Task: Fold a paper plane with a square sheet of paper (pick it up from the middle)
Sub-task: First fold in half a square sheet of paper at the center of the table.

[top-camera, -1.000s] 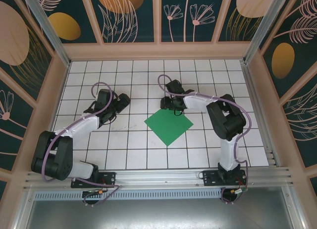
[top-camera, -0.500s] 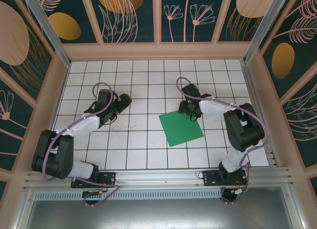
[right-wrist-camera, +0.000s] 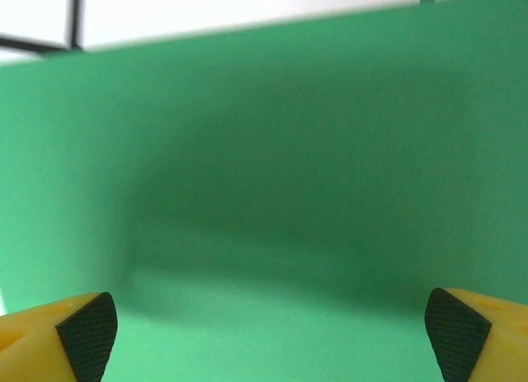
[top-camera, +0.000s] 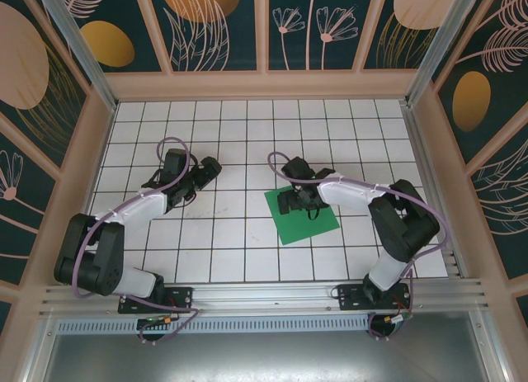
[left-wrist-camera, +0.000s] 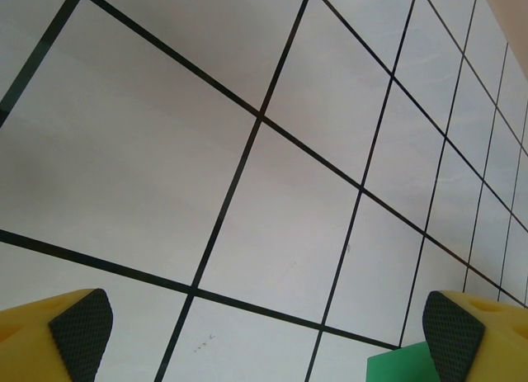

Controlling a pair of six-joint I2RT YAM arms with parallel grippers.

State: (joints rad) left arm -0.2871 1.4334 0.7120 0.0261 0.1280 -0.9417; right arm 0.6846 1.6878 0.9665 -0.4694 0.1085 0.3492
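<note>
- Right of the table's middle, the square sheet of paper [top-camera: 312,224] lies flat on the white grid table [top-camera: 239,126], turned a little off the grid lines.
- The right gripper [top-camera: 297,205] hangs over the sheet's far-left part. Can't tell from above whether it's actually touching the paper.
- From the right wrist cam, its yellow fingers [right-wrist-camera: 82,326] with black pads sit way out at the bottom corners, so the jaws are spread wide and holding nothing. Green paper [right-wrist-camera: 272,151] lies beneath them with a soft shadow across it, plus a strip of white tile along the top.
- The left gripper [top-camera: 206,166] is over on the left side above bare tiles, well apart from the sheet.
- Same deal on the left wrist cam: jaws wide apart and empty. One green corner [left-wrist-camera: 400,367] pokes in at the bottom right, just beside the right-hand pad.
</note>
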